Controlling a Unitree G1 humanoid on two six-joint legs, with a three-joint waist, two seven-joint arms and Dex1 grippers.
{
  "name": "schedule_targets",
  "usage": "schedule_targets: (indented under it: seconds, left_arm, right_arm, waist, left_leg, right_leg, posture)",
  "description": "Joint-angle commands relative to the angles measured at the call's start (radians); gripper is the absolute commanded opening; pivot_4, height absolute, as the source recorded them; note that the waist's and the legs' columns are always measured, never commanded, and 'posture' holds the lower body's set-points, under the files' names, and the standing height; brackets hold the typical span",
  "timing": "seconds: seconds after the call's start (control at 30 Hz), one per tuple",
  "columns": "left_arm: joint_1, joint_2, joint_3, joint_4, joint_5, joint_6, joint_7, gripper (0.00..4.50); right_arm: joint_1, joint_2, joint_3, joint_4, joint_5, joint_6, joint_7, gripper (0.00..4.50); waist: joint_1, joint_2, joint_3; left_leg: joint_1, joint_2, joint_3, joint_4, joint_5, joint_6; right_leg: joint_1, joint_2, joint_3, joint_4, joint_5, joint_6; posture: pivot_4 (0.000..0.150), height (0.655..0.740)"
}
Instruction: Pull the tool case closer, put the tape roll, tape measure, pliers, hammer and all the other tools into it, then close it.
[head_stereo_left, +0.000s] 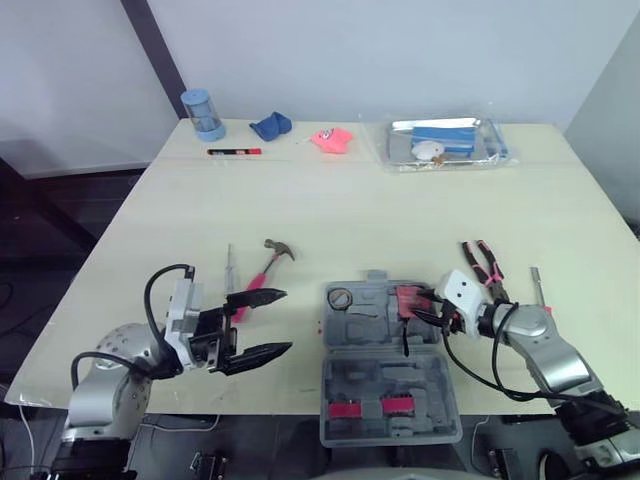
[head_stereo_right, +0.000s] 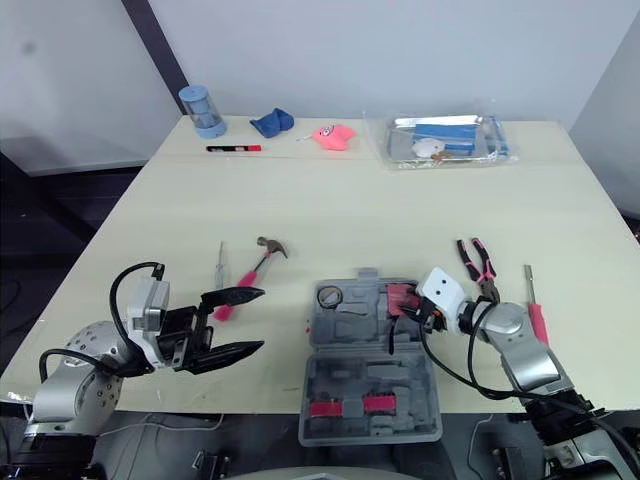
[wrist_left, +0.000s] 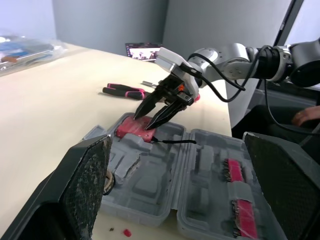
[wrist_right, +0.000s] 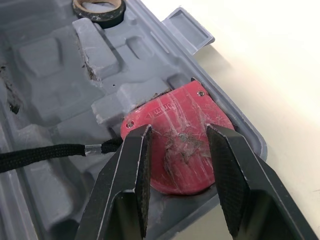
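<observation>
Tool case (head_stereo_left: 390, 365) at the front edge of the desk (head_stereo_left: 350, 210), lid laid flat open toward the robot. Tape roll (head_stereo_left: 341, 298) seated in the far left pocket of the case. Red tape measure (wrist_right: 175, 170) in the far right corner pocket, black cord (wrist_right: 50, 152) trailing from it across the tray.

Right end effector (wrist_right: 179, 131) low over the tape measure, fingers (wrist_right: 135, 175) parted, one on each side of its red face, not clamped. Tip contact with the shell possible but hard to judge.

Left end effector (head_stereo_left: 287, 320) released, jaws wide apart, hovering over bare desk left of the case and holding nothing.

Outside the case:
- hammer (head_stereo_left: 270, 262), pink handle, left of the case, just beyond the left end effector
- thin screwdriver (head_stereo_left: 229, 268) beside the hammer
- pliers (head_stereo_left: 485, 262) right of the case, near the right arm
- second screwdriver (head_stereo_right: 533, 305) further right

Along the far edge: blue cylinder (head_stereo_left: 203, 113), marker (head_stereo_left: 234, 151), blue cloth (head_stereo_left: 270, 125), pink item (head_stereo_left: 332, 139), clear bag (head_stereo_left: 440, 143).
</observation>
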Motion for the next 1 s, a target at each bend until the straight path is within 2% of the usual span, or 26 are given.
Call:
schedule_targets:
  seconds: [0.03,0.17,0.37,0.47,0.57,0.63,0.7,0.87,1.0]
  left_arm:
    - [0.021,-0.017,0.025,-0.027,0.0,0.01,0.064,4.5]
    - [0.064,-0.061,0.048,-0.028,0.002,0.015,0.161,4.5]
    - [0.15,-0.106,0.112,-0.011,0.003,0.015,0.274,4.5]
    - [0.191,-0.106,0.158,0.023,0.008,0.004,0.304,4.5]
    - [0.239,-0.098,0.208,0.077,0.014,-0.021,0.293,4.5]
    - [0.27,-0.09,0.235,0.11,0.017,-0.037,0.274,4.5]
    - [0.301,-0.081,0.261,0.128,0.017,-0.045,0.262,4.5]
    - [0.356,-0.067,0.287,0.084,0.021,-0.028,0.279,4.5]
    - [0.393,-0.083,0.257,-0.094,0.01,0.047,0.382,4.5]
  right_arm:
    - [0.054,0.055,-0.083,0.022,0.082,-0.084,-0.014,1.81]
    - [0.088,0.077,-0.192,-0.1,0.18,-0.068,-0.031,1.81]
    - [0.199,0.051,-0.3,-0.267,0.263,-0.048,-0.043,1.81]
    - [0.308,0.022,-0.38,-0.335,0.323,-0.05,-0.018,1.81]
    - [0.452,-0.003,-0.475,-0.344,0.352,-0.088,0.015,2.48]
    - [0.543,-0.005,-0.542,-0.332,0.363,-0.133,0.031,3.3]
    - [0.635,-0.002,-0.613,-0.324,0.38,-0.166,0.049,4.46]
    - [0.775,0.011,-0.715,-0.333,0.416,-0.203,0.069,4.46]
    - [0.801,0.024,-0.731,-0.303,0.413,-0.23,0.072,4.46]
  waist:
    - [0.0,-0.001,0.0]
    - [0.001,0.008,0.006]
    - [0.003,0.009,0.008]
    - [0.008,0.011,0.008]
    - [0.01,0.011,0.009]
    - [0.01,0.011,0.009]
    - [0.006,0.011,0.01]
    - [0.004,0.011,0.01]
    - [0.005,0.011,0.01]
  left_leg:
    - [0.0,0.0,0.0,0.0,0.0,0.0]
    - [-0.005,0.0,0.001,0.0,0.0,0.0]
    - [-0.005,0.001,-0.001,-0.001,0.0,0.0]
    - [-0.005,0.0,0.0,-0.002,0.0,0.0]
    - [-0.005,0.0,0.0,-0.002,0.0,0.0]
    - [-0.005,0.0,0.0,-0.002,0.0,0.001]
    - [-0.005,0.0,0.001,-0.003,-0.001,0.001]
    - [-0.003,0.001,0.002,-0.003,-0.001,0.001]
    - [-0.003,0.002,0.003,-0.003,-0.001,0.001]
  right_leg:
    - [0.0,0.0,0.0,0.0,0.0,0.0]
    - [-0.005,-0.001,0.001,0.0,0.0,0.0]
    - [-0.005,-0.002,0.004,-0.001,0.0,0.0]
    - [-0.004,-0.002,0.004,-0.001,0.0,0.0]
    - [-0.004,-0.002,0.005,-0.002,0.0,0.0]
    - [-0.004,-0.002,0.005,-0.003,0.0,0.0]
    - [-0.004,-0.002,0.006,-0.003,0.0,0.0]
    - [-0.003,-0.003,0.007,-0.002,0.0,0.0]
    - [-0.003,-0.006,0.008,-0.002,0.0,0.0]
  posture:
    - [0.15,0.74]
    - [0.15,0.74]
    - [0.15,0.74]
    - [0.15,0.74]
    - [0.15,0.74]
    - [0.15,0.74]
    - [0.15,0.74]
    - [0.15,0.74]
    - [0.15,0.74]
